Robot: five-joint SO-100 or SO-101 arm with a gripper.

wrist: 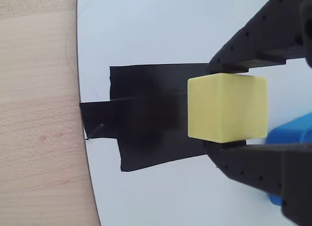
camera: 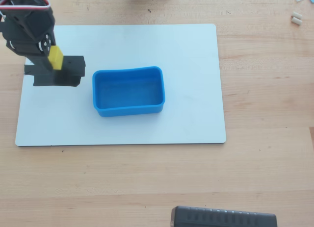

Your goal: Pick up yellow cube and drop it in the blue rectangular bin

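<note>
The yellow cube (wrist: 227, 107) is clamped between my black gripper's two fingers and held above the black tape patch (wrist: 146, 118). In the overhead view the cube (camera: 56, 57) hangs over the tape patch (camera: 68, 72) at the board's left end, with my gripper (camera: 53, 58) shut around it. The blue rectangular bin (camera: 128, 91) stands empty near the middle of the white board, to the right of the gripper. A corner of the bin (wrist: 292, 138) shows at the right edge of the wrist view.
The white board (camera: 196, 89) lies on a wooden table (camera: 265, 163). A dark object (camera: 223, 218) sits at the table's front edge. Small white bits (camera: 296, 17) lie at the far right corner.
</note>
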